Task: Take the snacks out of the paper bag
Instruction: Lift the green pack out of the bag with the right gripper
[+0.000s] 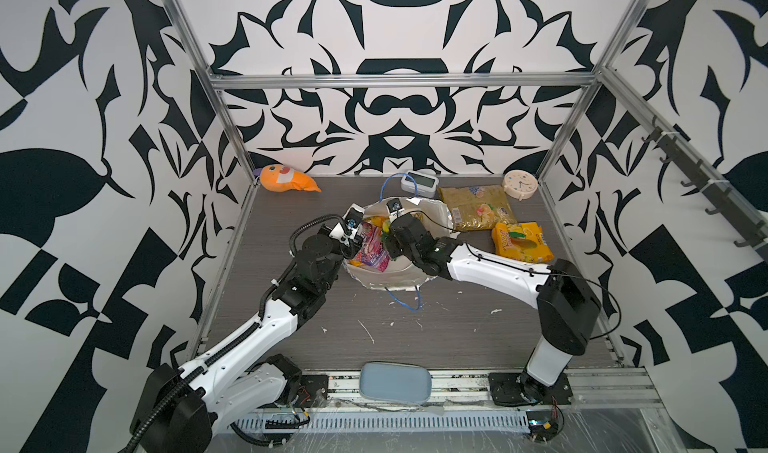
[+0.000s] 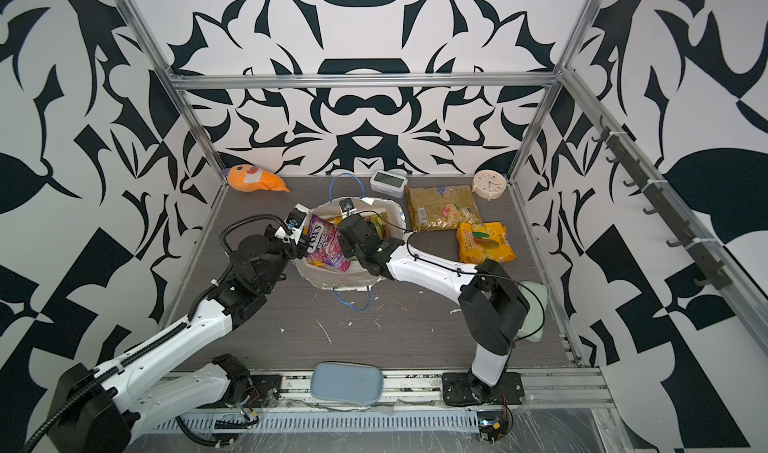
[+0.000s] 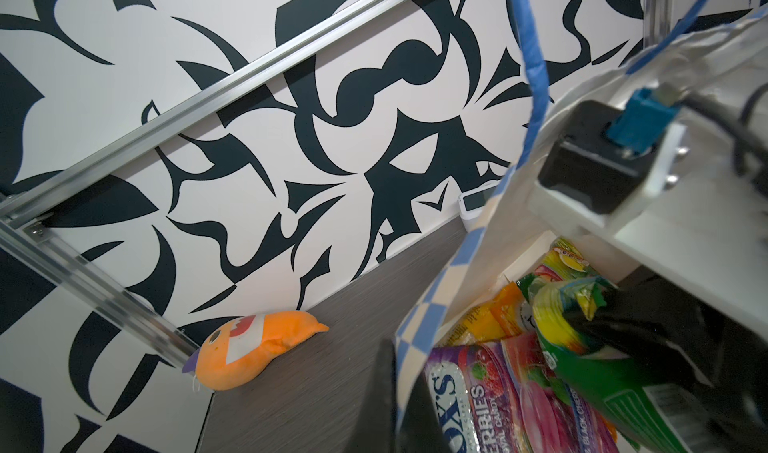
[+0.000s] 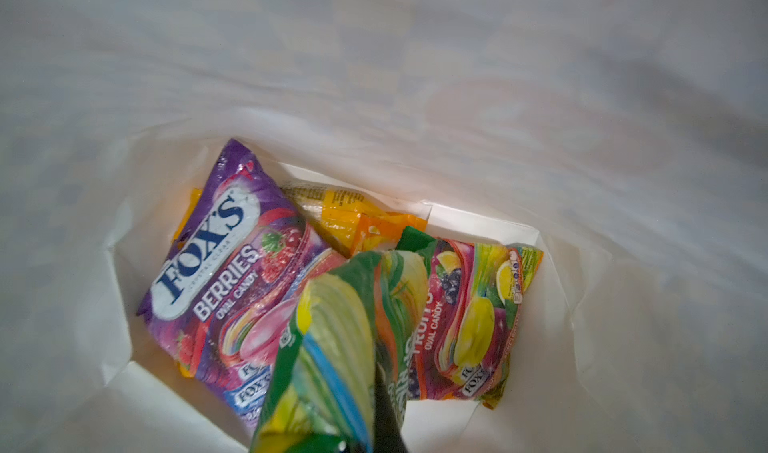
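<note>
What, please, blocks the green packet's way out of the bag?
Nothing visible does: the green packet lies on top of the purple packet, and the mouth of the bag stands open above it.

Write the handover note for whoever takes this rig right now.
Left tool: shut on the paper bag rim.
Right tool: inside the bag, shut on the green-yellow packet.
Done: olive-gold packet and a mango packet lie on the table, right of the bag.
Left: lift out the green-yellow packet, then the purple FOX'S packet, the pink-yellow FOX'S packet and a yellow-orange packet on the bag's bottom.
</note>
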You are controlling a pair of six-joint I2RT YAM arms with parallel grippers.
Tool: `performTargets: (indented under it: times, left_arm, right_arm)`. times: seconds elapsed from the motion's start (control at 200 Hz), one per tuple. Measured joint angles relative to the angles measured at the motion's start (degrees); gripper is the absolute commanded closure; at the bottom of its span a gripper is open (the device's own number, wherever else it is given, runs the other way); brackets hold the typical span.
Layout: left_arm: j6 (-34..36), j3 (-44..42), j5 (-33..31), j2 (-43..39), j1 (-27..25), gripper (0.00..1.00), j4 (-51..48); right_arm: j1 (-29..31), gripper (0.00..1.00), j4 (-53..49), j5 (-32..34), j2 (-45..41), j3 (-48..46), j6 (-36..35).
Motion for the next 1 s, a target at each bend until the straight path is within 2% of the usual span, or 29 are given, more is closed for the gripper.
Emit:
performTargets:
  times: [0.315,0.595,1.0]
  left_arm:
    - [0.0,0.1,-0.8,1.3,0.0,1.00,0.5]
    - [0.0,0.2,-1.7,1.8,0.0,1.00,1.4]
    - [0.0,0.2,-2.7,1.8,0.0,1.00,1.4]
  right_arm:
    - [-3.0,1.00,5.2,-12.0,-4.4,-3.8,1.5]
    - [-3.2,1.00,8.8,-21.6,-8.2,-6.6,-1.2]
    - [-4.2,1.00,9.4,-28.0,-20.2,-8.7,-5.2]
